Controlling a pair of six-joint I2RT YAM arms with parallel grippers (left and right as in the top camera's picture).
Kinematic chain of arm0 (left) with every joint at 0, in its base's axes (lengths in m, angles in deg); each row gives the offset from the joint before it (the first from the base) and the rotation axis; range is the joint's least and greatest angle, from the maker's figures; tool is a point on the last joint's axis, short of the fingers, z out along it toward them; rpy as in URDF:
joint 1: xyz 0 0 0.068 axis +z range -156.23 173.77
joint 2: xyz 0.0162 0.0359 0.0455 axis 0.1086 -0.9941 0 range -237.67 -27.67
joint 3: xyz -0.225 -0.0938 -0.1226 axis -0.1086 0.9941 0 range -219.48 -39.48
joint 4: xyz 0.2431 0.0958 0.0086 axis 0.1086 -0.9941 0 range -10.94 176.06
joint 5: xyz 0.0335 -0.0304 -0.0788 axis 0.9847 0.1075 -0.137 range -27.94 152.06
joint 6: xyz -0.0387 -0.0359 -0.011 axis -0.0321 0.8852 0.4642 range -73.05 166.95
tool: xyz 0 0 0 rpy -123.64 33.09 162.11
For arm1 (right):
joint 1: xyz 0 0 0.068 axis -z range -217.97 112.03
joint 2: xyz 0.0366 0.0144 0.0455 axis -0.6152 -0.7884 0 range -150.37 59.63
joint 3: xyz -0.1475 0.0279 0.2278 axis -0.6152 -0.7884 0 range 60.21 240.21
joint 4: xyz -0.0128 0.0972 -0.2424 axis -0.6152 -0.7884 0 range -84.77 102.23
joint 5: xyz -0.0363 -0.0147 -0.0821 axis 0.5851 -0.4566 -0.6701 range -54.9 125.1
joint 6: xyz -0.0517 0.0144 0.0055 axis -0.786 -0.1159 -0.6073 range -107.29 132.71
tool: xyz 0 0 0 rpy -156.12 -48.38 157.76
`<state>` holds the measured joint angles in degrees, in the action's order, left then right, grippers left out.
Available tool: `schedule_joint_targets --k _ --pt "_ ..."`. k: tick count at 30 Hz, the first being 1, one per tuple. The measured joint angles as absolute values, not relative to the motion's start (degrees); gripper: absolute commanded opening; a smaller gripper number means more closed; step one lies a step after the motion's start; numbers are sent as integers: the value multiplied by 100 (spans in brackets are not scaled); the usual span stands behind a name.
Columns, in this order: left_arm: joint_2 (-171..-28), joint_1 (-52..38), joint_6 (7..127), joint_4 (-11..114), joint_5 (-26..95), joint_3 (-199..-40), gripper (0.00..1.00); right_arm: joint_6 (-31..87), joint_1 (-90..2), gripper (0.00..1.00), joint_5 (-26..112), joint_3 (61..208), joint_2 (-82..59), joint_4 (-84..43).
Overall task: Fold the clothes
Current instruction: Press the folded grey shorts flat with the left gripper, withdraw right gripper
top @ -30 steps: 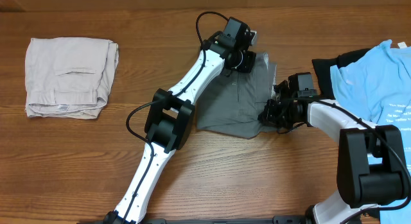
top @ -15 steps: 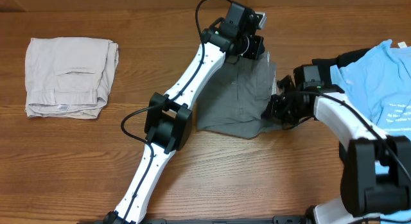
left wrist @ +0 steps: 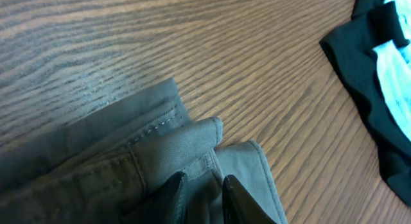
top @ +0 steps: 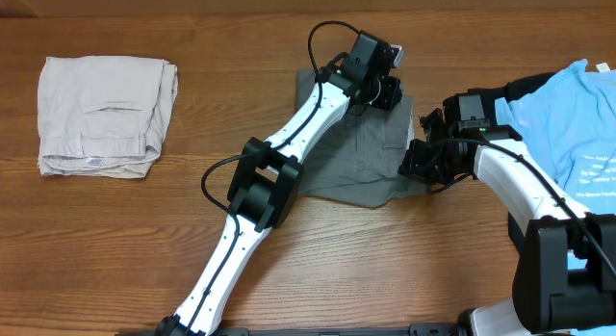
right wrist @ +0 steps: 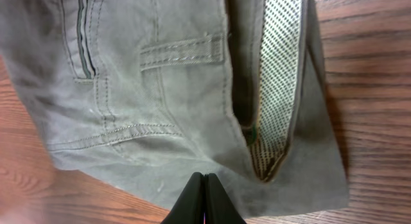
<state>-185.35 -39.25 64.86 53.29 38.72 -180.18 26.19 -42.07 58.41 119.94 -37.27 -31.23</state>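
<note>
The mid-grey shorts [top: 351, 153] lie bunched at the table's middle. My left gripper [top: 385, 90] is at their far right corner, and in the left wrist view it [left wrist: 202, 189] is closing on a fold of the shorts [left wrist: 96, 166] near a hem. My right gripper [top: 416, 168] is at the shorts' right edge. In the right wrist view it [right wrist: 204, 189] is shut, fingertips together over the grey fabric [right wrist: 160, 89], with no cloth visible between them. A slit pocket [right wrist: 82, 31] and the dotted waistband lining [right wrist: 276, 70] show there.
Folded beige shorts [top: 106, 115] lie at the far left. A light-blue printed T-shirt [top: 577, 134] lies on a black garment [top: 525, 86] at the right edge. Both also show in the left wrist view, the black garment [left wrist: 366, 70] at top right.
My left gripper has moved right. My right gripper has risen slightly at the shorts' right edge.
</note>
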Motion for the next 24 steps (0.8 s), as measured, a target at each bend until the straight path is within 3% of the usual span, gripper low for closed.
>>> schedule_joint_targets --k 7,10,11,12,15,16,24 --pt "-18535 -3920 6553 4981 3713 -18199 18 2619 -4154 4 5849 12029 -3716 -3226" --pt "-18524 -3920 6610 4116 3726 -18658 11 2623 -3933 12 5887 12274 -3570 -3643" --pt "-18492 -3920 6621 3714 3785 -18818 8 2616 -3842 18 5884 12387 -3495 -3770" --pt "-18424 -3922 6637 3307 3870 -18956 4 2623 -3719 32 5880 12529 -3395 -3886" --pt "-18004 -3927 6647 2074 4192 -19189 4 2623 -3275 90 5760 12984 -3030 -4120" --pt "-17842 -3927 6652 1773 4283 -19222 4 2630 -3147 100 5723 13071 -2931 -4135" --pt "-16835 -3966 6674 -977 5035 -19498 4 2619 -2574 100 5554 13213 -2737 -4421"
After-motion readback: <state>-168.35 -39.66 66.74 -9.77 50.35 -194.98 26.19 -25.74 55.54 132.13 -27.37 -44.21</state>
